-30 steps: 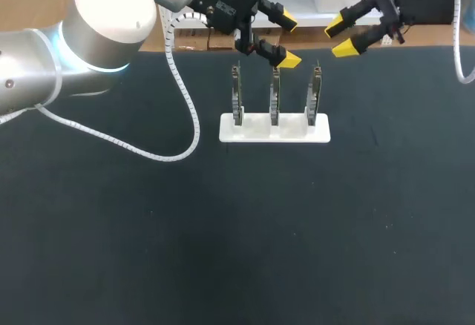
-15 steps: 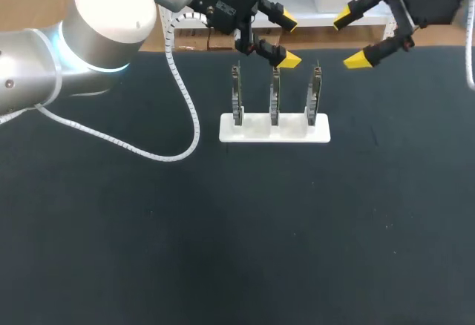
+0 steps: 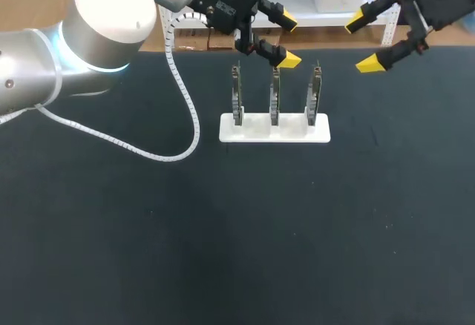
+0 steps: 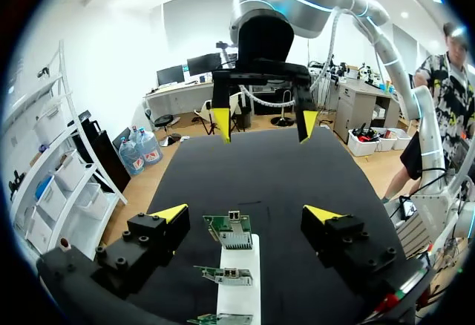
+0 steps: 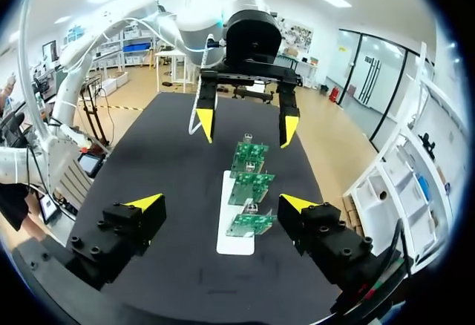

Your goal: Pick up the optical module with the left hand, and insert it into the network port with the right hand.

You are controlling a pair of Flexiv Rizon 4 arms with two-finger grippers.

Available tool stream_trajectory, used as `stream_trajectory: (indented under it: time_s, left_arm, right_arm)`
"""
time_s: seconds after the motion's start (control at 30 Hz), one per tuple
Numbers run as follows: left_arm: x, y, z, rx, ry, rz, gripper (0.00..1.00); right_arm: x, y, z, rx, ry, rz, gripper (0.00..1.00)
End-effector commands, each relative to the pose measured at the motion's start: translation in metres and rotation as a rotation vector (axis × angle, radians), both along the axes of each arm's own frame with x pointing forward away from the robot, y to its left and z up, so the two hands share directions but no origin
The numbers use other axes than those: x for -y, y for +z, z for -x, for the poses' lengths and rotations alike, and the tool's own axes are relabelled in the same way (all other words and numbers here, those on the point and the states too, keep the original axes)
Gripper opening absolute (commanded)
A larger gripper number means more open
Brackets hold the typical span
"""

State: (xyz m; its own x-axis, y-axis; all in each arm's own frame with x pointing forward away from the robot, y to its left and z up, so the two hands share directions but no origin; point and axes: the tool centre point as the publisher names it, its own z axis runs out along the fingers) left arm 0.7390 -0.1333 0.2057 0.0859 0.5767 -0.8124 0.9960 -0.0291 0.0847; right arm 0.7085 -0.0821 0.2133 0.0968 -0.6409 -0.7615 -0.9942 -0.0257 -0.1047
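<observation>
A white rack [image 3: 274,128] holds three upright green circuit boards [image 3: 274,96] in a row at the back of the black table. Each board carries a small silver port at its top edge [image 4: 234,217]. My left gripper [image 3: 287,41] hangs open just behind the middle board, and nothing sits between its fingers [image 4: 246,214]. My right gripper [image 3: 367,42] is open and empty, off to the right of the rack and above the table's back edge. From the right wrist, the boards [image 5: 253,184] line up ahead of that gripper [image 5: 221,202], with the left gripper [image 5: 247,126] facing it. I see no loose optical module.
The black table [image 3: 237,228] stretches bare in front of the rack. My left arm's white cable [image 3: 185,95] loops down over the table to the left of the rack. The rack's base [image 5: 236,225] lies lengthwise between the two grippers.
My right gripper has spread its fingers wider and drawn away to the right and back from the rack. The left arm and the boards have kept still.
</observation>
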Motion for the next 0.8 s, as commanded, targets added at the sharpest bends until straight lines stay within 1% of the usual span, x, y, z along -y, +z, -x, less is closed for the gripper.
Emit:
stream_trajectory:
  time_s: [0.03,0.3,0.5,0.8]
  left_arm:
    - [0.001,0.001,-0.002,-0.004,-0.001,-0.008,1.00]
    - [0.001,0.001,-0.002,-0.004,-0.001,-0.008,1.00]
    - [0.001,0.001,-0.002,-0.004,-0.001,-0.008,1.00]
    - [0.001,0.001,-0.002,-0.004,-0.001,-0.008,1.00]
  right_arm:
    - [0.011,0.006,0.012,0.012,-0.024,0.006,1.00]
    - [0.026,0.012,0.020,0.018,-0.039,0.008,1.00]
    - [0.024,0.013,0.022,0.015,0.000,-0.009,1.00]
    - [0.024,0.013,0.022,0.015,0.000,-0.009,1.00]
